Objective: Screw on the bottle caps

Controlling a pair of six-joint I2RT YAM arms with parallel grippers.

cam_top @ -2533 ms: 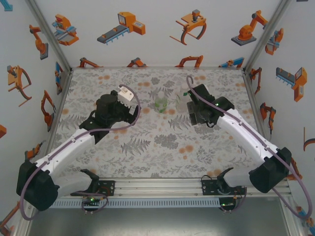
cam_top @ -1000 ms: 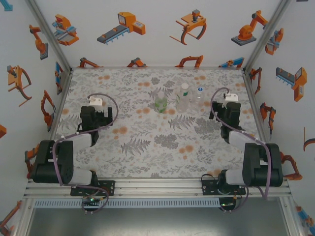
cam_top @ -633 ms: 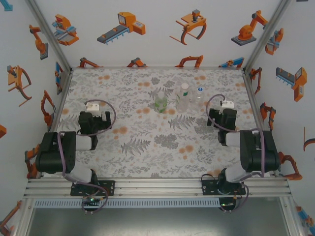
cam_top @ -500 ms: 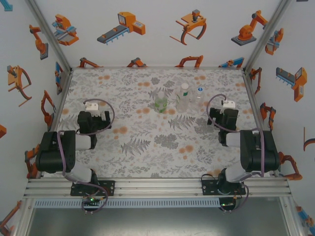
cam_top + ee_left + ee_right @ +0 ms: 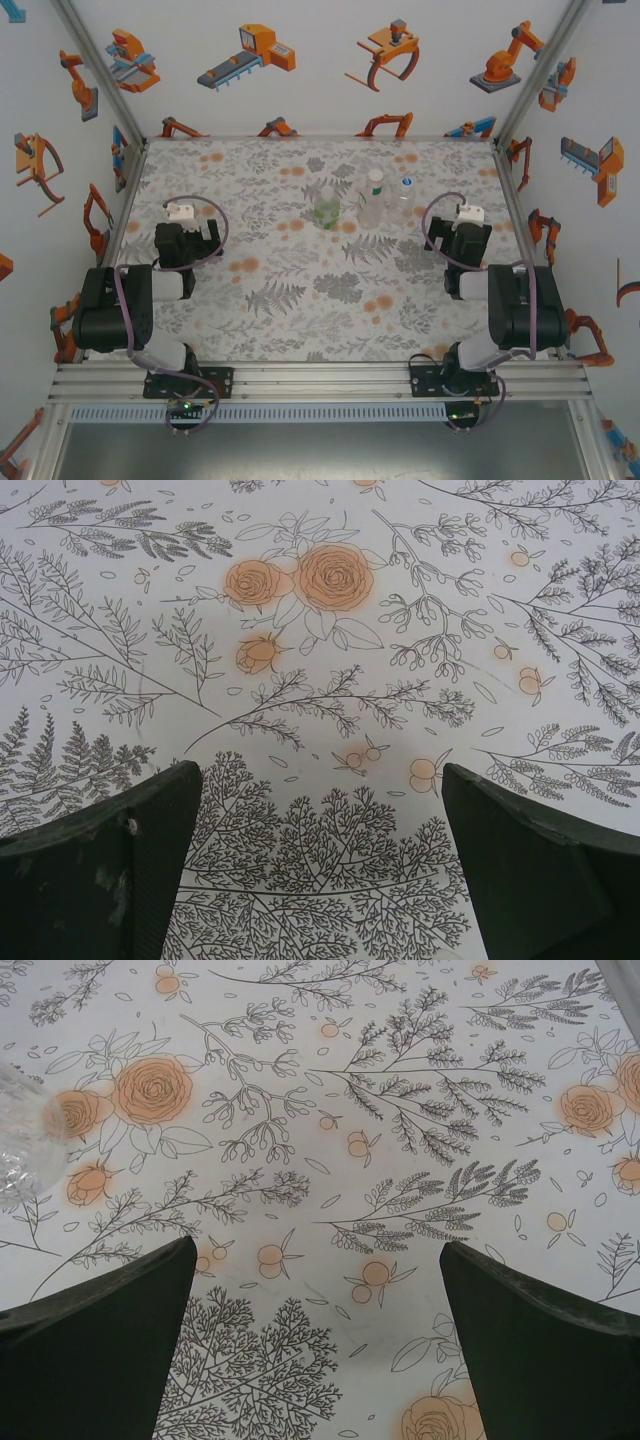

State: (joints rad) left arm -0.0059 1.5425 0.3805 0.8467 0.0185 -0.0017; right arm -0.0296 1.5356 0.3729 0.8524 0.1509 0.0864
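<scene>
Toward the far middle of the table [image 5: 300,300] stands the green-tinted bottle [image 5: 327,208], upright. Just right of it are the middle bottle [image 5: 372,207] and the right-hand bottle [image 5: 403,198], both clear, each with a cap [image 5: 376,175] on top. Their contents are too small to tell. Well left of the green-tinted bottle, the left gripper [image 5: 320,780] hangs spread wide over the bare cloth, holding nothing. Well right of it, the right gripper [image 5: 315,1250] is spread just as wide and is empty too.

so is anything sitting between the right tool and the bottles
Nothing visible does. The right tool is open and empty, and only bare patterned table lies between it and the nearest clear bottle, which stands off to its left.
</scene>
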